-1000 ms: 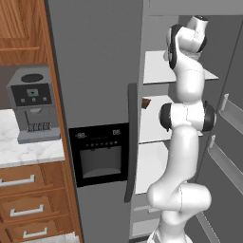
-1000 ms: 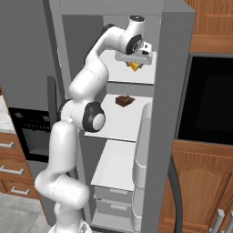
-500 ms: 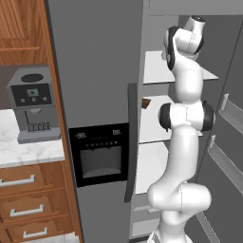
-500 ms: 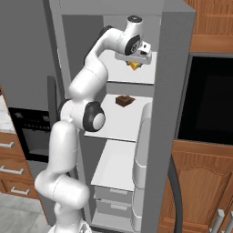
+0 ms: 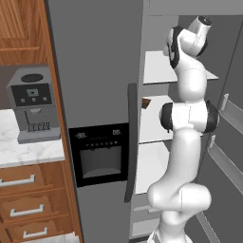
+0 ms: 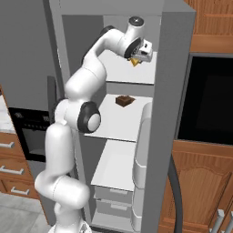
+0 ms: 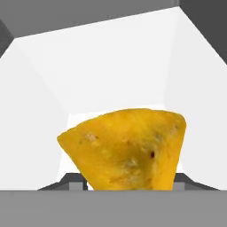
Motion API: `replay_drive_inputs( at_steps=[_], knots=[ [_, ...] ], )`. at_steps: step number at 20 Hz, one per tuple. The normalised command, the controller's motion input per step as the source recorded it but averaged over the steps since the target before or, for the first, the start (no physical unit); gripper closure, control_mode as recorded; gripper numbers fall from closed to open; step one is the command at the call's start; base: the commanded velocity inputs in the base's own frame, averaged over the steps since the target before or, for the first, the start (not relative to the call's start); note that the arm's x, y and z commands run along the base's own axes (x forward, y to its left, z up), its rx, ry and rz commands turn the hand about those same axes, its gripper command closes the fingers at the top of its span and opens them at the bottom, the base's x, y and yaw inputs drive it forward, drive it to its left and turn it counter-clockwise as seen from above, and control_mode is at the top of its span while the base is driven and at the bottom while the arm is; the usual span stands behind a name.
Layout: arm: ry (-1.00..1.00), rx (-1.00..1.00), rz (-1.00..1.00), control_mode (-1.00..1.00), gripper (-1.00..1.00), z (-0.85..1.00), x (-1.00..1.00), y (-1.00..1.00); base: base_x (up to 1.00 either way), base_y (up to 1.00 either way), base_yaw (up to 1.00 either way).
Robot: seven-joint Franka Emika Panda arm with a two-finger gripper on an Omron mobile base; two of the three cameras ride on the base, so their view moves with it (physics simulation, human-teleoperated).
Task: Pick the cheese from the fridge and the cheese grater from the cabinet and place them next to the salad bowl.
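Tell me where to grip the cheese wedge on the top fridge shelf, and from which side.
Grip the cheese across its two broad flat faces, coming in from the fridge's open front, as the gripper does. The wedge tapers, so the flat sides look the safest hold.

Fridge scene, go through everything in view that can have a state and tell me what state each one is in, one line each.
fridge: door open, shelves showing.
cheese: between the fingertips, at the top shelf.
gripper: around the cheese; whether it is clamped, cannot tell.
brown block: lying on the middle shelf.
drawers: closed.
coffee machine: standing upright on the counter.
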Motion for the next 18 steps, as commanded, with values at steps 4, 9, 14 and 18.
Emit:
replay_drive_inputs(
  at_steps=[4,9,14,18],
  knots=[
    [-0.26,0.0,-0.13,-1.0,1.0,-0.12,-0.11,0.26,0.0,0.0,0.0],
    [-0.15,0.0,-0.23,-1.0,1.0,-0.25,-0.08,0.24,0.0,0.0,0.0],
    [-0.15,0.0,-0.27,-1.0,1.0,-0.04,-0.24,0.1,0.0,0.0,0.0],
    [-0.17,0.0,-0.21,-1.0,1.0,0.14,-0.24,0.04,0.0,0.0,0.0]
  ],
)
